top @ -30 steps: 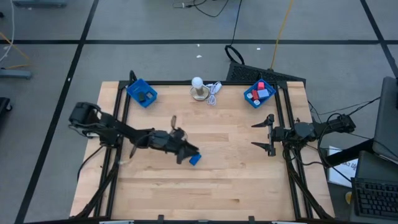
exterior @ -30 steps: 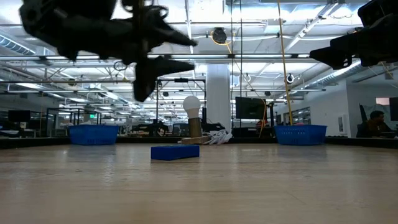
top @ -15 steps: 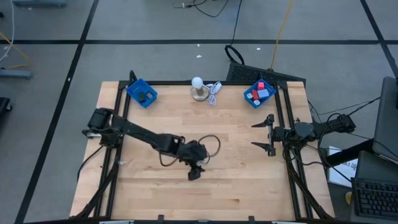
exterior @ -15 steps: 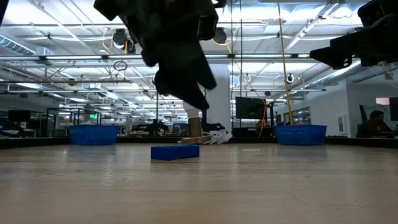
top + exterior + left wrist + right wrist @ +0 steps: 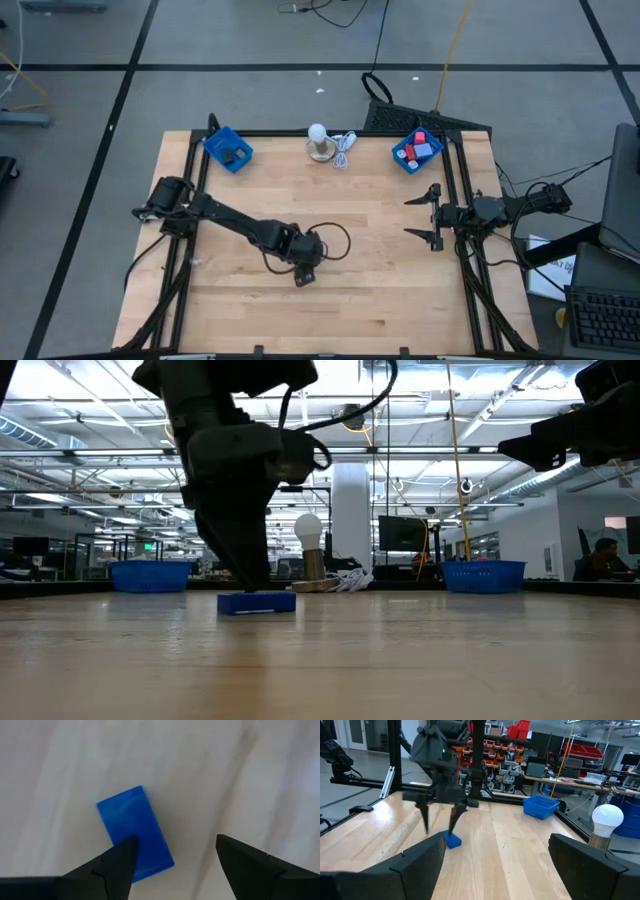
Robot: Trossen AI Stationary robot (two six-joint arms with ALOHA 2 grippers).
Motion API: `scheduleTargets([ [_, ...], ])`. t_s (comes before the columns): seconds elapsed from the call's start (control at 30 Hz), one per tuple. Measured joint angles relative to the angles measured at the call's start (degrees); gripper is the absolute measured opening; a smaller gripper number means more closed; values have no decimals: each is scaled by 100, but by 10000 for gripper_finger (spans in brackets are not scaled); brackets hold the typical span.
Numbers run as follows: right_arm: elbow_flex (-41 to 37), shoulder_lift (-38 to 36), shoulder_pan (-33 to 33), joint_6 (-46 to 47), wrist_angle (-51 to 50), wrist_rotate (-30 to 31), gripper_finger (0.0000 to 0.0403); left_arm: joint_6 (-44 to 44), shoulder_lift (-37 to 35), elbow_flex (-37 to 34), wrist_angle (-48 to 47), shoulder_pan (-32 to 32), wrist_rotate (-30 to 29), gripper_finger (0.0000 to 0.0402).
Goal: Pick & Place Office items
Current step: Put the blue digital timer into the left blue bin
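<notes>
A blue block (image 5: 131, 822) lies flat on the wooden table (image 5: 400, 290), a little left of the middle; it also shows in the low view as a blue block (image 5: 256, 603). My left gripper (image 5: 175, 840) stands over it, open, fingers pointing down. One fingertip is at the block's end and the other is over bare wood beside it. In the high view the left gripper (image 5: 303, 275) hides the block. My right gripper (image 5: 425, 212) hovers open near the table's right edge, holding nothing. My left gripper has one fingertip (image 5: 122, 855) down on the block's top near one short end (image 5: 149, 849), coming from above. The other finger touches nothing. The block is not between the fingers and lies flat on the table.
A blue tray (image 5: 228, 149) with a dark piece stands at the far left. Another blue tray (image 5: 417, 150) at the far right holds red, light blue and white pieces. A white bulb on a base (image 5: 318, 140) with a white cord (image 5: 343, 148) stands at the far middle.
My left gripper has tipped from level to pointing down, and has come down toward the near edge onto the blue block. In the last half second the block has slid a little toward the table's left, staying flat.
</notes>
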Motion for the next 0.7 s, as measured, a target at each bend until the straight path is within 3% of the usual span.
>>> scheduleTargets([
  [0.2, 0, 0, 0, 0, 0, 2, 343, -648, -12, 20, -1069, 93, -236, 273],
  [0.37, 0, 0, 1, 0, 0, 2, 343, -655, -2, 11, -1203, 136, -557, 273],
  [0.7, 0, 0, 1, 0, 0, 0, 343, -502, -315, -24, -1087, 320, -638, 273],
])
